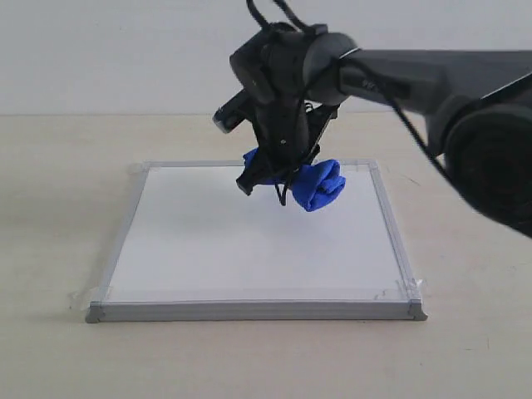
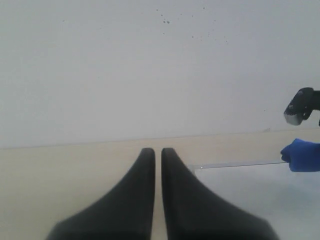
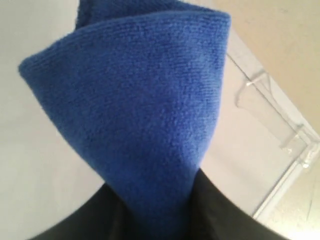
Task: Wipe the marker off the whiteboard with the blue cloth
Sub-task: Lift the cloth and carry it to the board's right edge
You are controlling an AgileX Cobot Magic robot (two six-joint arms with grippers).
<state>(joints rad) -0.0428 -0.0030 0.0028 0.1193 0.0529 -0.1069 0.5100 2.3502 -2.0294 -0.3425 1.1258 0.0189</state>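
Cloth (image 3: 135, 100) pinched in right gripper (image 1: 268, 183); left gripper (image 2: 158, 162) closed.

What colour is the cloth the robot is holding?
The cloth is bright blue, best seen in the right wrist view.

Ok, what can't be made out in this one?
1. No marker shows on the whiteboard in the exterior view: maybe too faint, or behind the right gripper and blue cloth.
2. Whether cloth touches board: exterior angle leaves it open.
3. Right fingertips: buried in cloth, right wrist view.
4. Left gripper: outside the exterior view's edge.
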